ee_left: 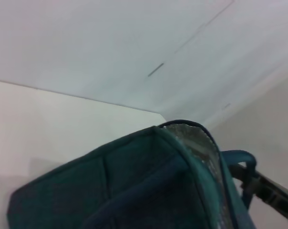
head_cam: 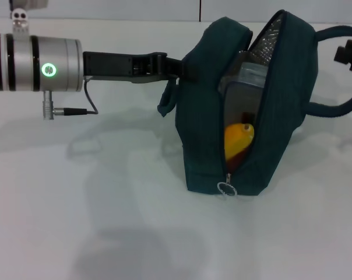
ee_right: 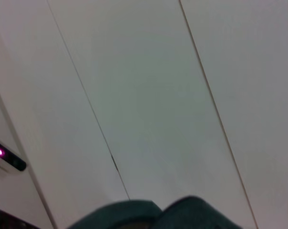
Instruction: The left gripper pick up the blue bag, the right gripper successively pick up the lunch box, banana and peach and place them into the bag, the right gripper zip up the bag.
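L gripper (head_cam: 175, 67) clamped on the blue bag (head_cam: 205, 122) near its handle, propping it up on the white table (head_cam: 106, 221). Banana (head_cam: 238, 140) and lunch box (head_cam: 249, 79) inside; peach prob. under the banana, can't confirm. R gripper (head_cam: 349, 58) at far-edge handle, fingers unclear. Risk: zip ring (head_cam: 226, 189) pulled w/o my hold = bag tips. Plain white walls.
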You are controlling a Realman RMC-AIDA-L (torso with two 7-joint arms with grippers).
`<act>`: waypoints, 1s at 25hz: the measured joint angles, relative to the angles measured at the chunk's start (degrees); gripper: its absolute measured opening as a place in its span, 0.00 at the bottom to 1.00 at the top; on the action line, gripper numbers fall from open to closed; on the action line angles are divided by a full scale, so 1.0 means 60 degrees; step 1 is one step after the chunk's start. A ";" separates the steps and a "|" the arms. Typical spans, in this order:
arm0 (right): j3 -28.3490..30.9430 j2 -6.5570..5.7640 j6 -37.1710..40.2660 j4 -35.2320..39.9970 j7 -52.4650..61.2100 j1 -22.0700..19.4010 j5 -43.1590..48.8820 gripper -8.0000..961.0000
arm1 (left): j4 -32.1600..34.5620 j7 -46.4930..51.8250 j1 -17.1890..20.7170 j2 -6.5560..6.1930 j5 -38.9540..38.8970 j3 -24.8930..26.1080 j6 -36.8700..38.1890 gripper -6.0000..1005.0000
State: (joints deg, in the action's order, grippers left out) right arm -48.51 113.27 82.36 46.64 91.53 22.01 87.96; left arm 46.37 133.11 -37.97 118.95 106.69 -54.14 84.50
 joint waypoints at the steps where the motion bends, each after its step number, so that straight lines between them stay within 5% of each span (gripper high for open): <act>1: 0.0003 -0.0001 0.0000 0.0022 0.0016 0.0027 -0.0022 0.40 | -0.0017 -0.0049 0.0044 -0.0011 0.0001 0.0000 -0.0069 0.08; 8: 0.0022 -0.0057 -0.0175 0.0990 0.0666 0.0437 -0.0074 0.40 | -0.0110 -0.0307 0.0297 -0.0036 -0.0060 0.0018 -0.0222 0.09; 20: -0.0044 -0.0382 0.0098 0.0662 0.1090 0.0976 0.0404 0.41 | -0.0120 -0.0567 0.0410 0.0037 -0.0189 0.0475 -0.0246 0.10; 25: 0.0316 -0.0356 0.0635 0.1004 0.0962 0.0758 0.0270 0.55 | -0.0125 -0.0590 0.0434 0.0038 -0.0163 0.0482 -0.0248 0.11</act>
State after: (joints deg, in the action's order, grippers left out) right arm -46.62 111.14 86.17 52.67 97.31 26.56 89.58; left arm 45.62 129.57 -35.36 119.18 105.71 -51.25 83.01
